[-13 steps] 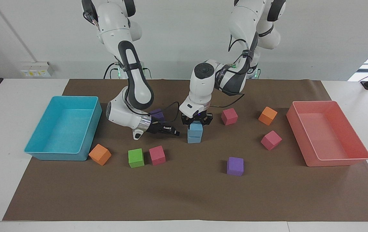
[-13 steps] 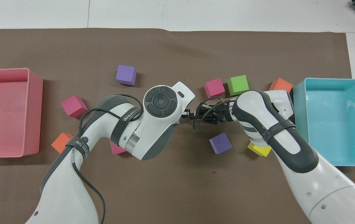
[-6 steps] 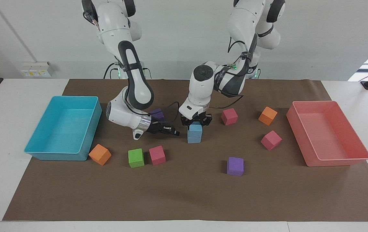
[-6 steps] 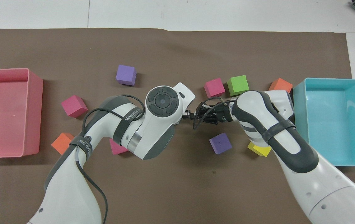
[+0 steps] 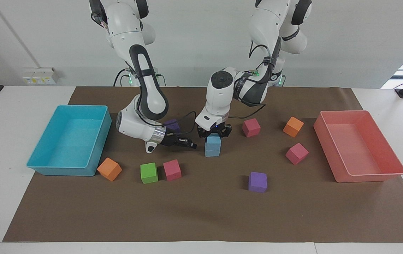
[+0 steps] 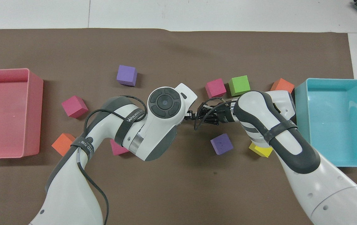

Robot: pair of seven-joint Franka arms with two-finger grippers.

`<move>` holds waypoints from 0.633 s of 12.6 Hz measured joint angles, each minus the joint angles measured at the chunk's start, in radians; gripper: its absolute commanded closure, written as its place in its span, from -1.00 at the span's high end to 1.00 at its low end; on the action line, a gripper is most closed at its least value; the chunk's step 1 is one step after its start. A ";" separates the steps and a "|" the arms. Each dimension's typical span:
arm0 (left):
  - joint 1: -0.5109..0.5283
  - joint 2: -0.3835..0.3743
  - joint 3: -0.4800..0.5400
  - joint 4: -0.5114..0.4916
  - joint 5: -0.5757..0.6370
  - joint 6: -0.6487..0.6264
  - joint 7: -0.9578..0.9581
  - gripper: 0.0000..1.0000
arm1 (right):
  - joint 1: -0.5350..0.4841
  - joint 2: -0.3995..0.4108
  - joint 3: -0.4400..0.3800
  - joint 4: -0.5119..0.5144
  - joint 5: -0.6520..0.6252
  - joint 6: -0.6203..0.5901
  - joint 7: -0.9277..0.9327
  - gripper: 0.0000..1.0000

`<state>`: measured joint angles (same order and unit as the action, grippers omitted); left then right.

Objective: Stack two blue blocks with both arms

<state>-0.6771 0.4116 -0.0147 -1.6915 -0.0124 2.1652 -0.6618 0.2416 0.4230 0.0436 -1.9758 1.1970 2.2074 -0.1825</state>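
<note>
2 blue blocks (image 5: 212, 146) stand stacked near the middle of the brown mat (image 5: 201, 211), the upper cube resting squarely on the lower one. The left gripper (image 5: 214, 133) points straight down over the stack, its jaws set either side of the upper cube's top edge; whether they still press on it cannot be told. The right gripper (image 5: 190, 144) lies nearly level, low over the mat just beside the stack toward the right arm's end, its tips narrow and holding nothing; they are shut. In the overhead view the left arm's wrist hides the stack. Around it lie a green cube (image 5: 148, 173), 3 pink cubes, 2 orange, 2 purple and 1 yellow. A turquoise tray (image 5: 46, 165) and a pink tray (image 5: 371, 176) sit at the 2 ends of the mat.
</note>
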 measured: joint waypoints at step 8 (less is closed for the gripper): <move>-0.015 0.000 0.006 0.012 0.000 -0.004 -0.060 -0.62 | 0.000 0.000 0.000 0.000 0.000 0.000 0.000 -1.00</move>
<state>-0.6918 0.4116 -0.0087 -1.6794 -0.0124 2.1612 -0.7216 0.2416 0.4230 0.0436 -1.9758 1.1970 2.2074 -0.1825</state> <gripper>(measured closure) 0.432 0.991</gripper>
